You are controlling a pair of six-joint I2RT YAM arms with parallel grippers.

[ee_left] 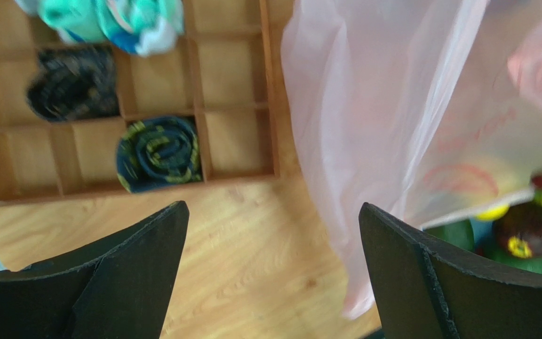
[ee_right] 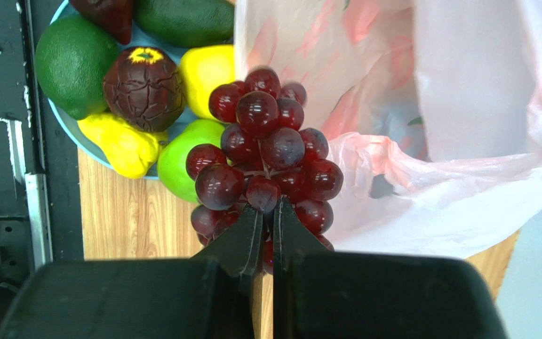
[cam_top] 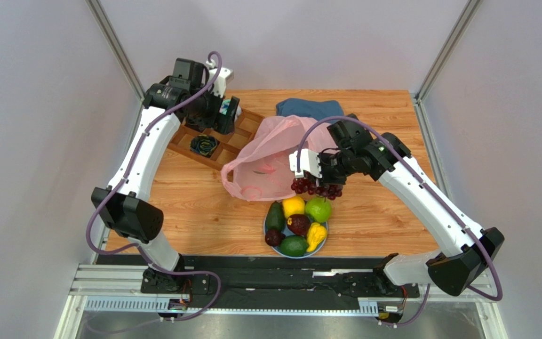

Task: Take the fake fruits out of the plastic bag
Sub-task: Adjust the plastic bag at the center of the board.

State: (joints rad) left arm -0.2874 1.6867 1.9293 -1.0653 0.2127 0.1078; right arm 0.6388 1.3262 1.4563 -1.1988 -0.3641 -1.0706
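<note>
The pink plastic bag (cam_top: 270,159) lies crumpled on the table's middle; it also shows in the left wrist view (ee_left: 394,106) and the right wrist view (ee_right: 465,141). My right gripper (ee_right: 268,212) is shut on the purple grape bunch (ee_right: 267,148), holding it above the table between the bag and the blue plate (cam_top: 267,234); the bunch shows from above too (cam_top: 316,187). On the plate lie a yellow citrus (cam_top: 293,205), lime-green apple (cam_top: 318,209), yellow pear (cam_top: 315,235), avocados (cam_top: 275,216) and dark red fruits (cam_top: 298,224). My left gripper (ee_left: 274,268) is open and empty, raised over the tray's edge.
A wooden compartment tray (cam_top: 182,141) with rolled socks (ee_left: 159,152) stands at the back left. A dark blue cloth (cam_top: 309,108) lies behind the bag. A black rail (cam_top: 252,263) runs along the table's near edge.
</note>
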